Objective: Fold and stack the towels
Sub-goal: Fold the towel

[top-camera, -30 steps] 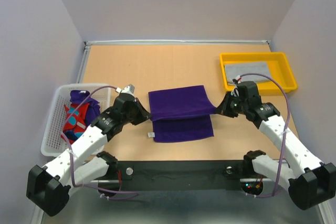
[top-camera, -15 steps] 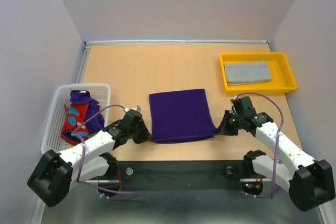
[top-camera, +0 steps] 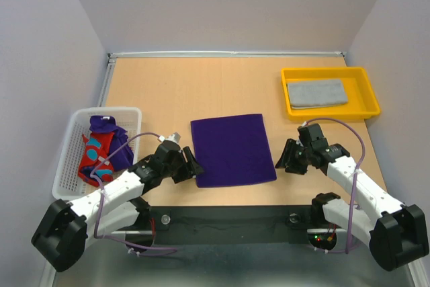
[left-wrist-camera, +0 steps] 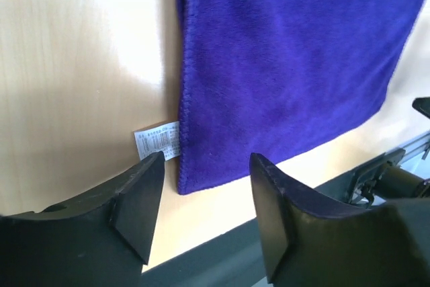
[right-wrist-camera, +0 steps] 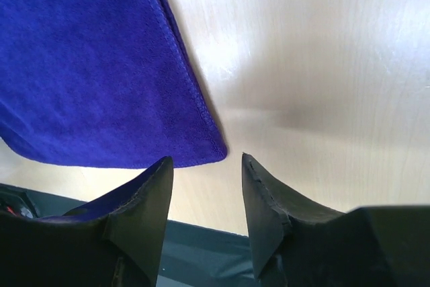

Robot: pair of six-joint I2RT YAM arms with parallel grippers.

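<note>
Purple towel (top-camera: 232,150) lies between spread left gripper (left-wrist-camera: 207,160) and spread right gripper (right-wrist-camera: 206,159), near basket (top-camera: 66,156).

The pale wooden table (top-camera: 201,85) in front of me carries three things directly: a folded purple towel (top-camera: 232,149) flat at its middle, a yellow tray (top-camera: 285,92) at the far right, and a white mesh basket (top-camera: 65,159) at the left edge. The towel's white label (left-wrist-camera: 158,142) lies on the wood.

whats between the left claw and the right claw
The folded purple towel lies flat between the left claw and the right claw, with nothing else there; the top view shows it.
</note>
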